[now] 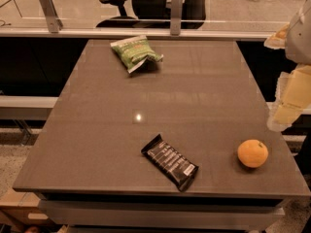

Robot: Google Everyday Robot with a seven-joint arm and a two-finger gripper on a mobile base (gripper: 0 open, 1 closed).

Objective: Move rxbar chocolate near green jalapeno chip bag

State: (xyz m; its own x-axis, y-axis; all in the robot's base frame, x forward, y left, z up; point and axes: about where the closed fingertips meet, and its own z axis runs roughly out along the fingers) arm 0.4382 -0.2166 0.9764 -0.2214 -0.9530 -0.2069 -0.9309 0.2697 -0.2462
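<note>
The rxbar chocolate [170,161] is a flat black wrapper with white text. It lies at an angle near the front edge of the brown table [97,130], a little right of centre. The green jalapeno chip bag [135,52] lies crinkled at the far side of the table, left of centre, well apart from the bar. My gripper [286,106] hangs at the right edge of the view, above the table's right side. It is apart from both the bar and the bag and holds nothing that I can see.
A round orange fruit [252,153] sits near the front right corner, to the right of the bar. A glass partition with metal posts [176,8] runs behind the table. An office chair [146,1] stands beyond it.
</note>
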